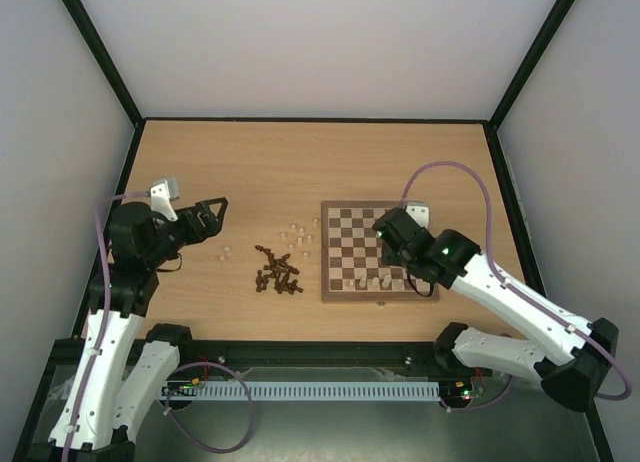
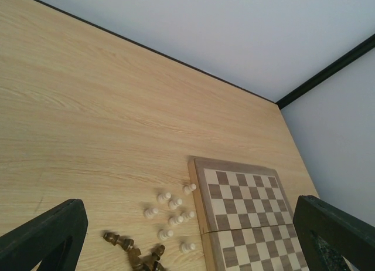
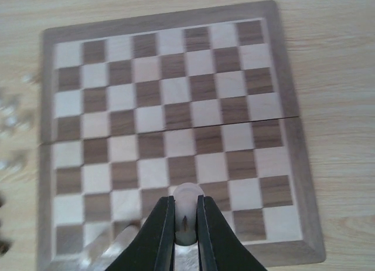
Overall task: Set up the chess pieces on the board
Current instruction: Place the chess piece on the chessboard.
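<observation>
The board (image 1: 350, 244) lies right of the table's centre, with a few pale chess pieces (image 1: 375, 280) standing on its near row. My right gripper (image 1: 392, 265) hangs over the board's near half. In the right wrist view this gripper (image 3: 187, 203) is shut on a pale piece (image 3: 187, 218) above the board (image 3: 176, 107). Loose pale pieces (image 1: 297, 237) and a pile of dark pieces (image 1: 278, 272) lie left of the board. My left gripper (image 1: 218, 217) is open and empty, raised left of them. Its view shows pale pieces (image 2: 170, 215), dark pieces (image 2: 135, 253) and the board (image 2: 246, 218).
Two pale pieces lie apart, near the left gripper. Black frame rails and white walls close in the table's back and sides. Blurred pale pieces (image 3: 111, 241) stand at the board's near left, close to the right fingers.
</observation>
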Tool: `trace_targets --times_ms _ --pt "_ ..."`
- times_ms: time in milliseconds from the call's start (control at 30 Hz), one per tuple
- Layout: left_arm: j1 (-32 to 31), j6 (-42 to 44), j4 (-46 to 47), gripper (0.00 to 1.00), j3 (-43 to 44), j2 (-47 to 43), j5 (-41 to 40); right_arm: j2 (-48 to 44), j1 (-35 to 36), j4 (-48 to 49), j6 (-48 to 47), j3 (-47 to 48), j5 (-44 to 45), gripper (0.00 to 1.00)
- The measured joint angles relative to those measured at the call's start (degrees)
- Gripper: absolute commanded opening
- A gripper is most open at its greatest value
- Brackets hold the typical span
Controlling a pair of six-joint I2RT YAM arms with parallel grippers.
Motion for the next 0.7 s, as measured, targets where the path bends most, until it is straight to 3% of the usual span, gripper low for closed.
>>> trace_targets --times_ms 200,700 --pt "-0.1 0.8 2.3 0.99 -0.4 3.2 2.2 1.0 -9.4 2.8 0.8 -4.6 -1.5 0.06" --pt "-4.6 1.3 5.1 0.99 -1.8 6.6 4.6 -2.6 -9.7 3.0 11.1 -15.8 -8.0 0.06"
